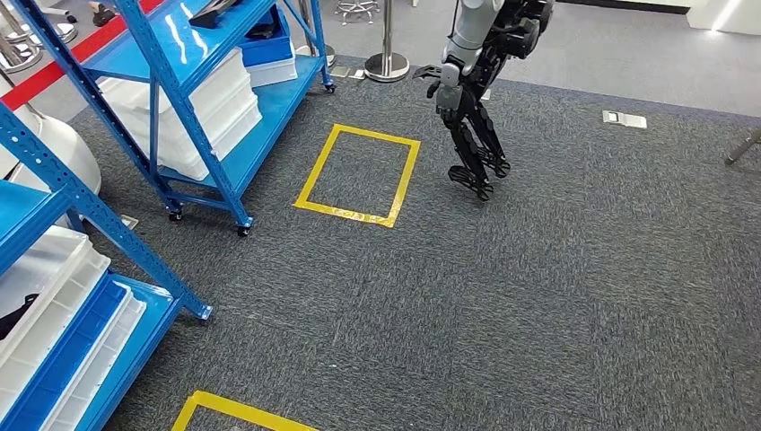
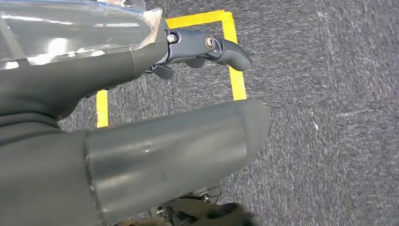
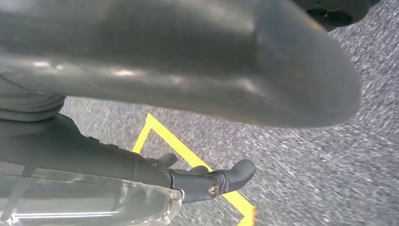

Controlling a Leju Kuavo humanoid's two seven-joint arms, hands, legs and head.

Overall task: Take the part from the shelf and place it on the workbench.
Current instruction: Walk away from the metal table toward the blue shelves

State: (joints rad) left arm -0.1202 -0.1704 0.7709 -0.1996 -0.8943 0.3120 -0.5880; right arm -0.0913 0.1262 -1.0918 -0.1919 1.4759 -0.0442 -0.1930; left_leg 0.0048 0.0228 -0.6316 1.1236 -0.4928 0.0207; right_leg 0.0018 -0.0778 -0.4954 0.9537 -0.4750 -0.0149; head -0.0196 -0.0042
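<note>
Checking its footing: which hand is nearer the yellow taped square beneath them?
Left, probably: the left hand hangs over the yellow taped square, tape showing on both sides; the right hand hangs by one corner of it.

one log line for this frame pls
phase: near shelves, no part in hand | left hand: empty, fingers apart | right hand: empty, fingers apart | floor: yellow tape rectangle beside blue shelf rack

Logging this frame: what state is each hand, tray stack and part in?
Left hand: open, holding nothing, hanging over the grey carpet.
Right hand: open, holding nothing, over the carpet.
White plastic trays: stacked on the far blue metal rack, on its lower shelf.
Black item: lying in the near white tray, untouched.
</note>
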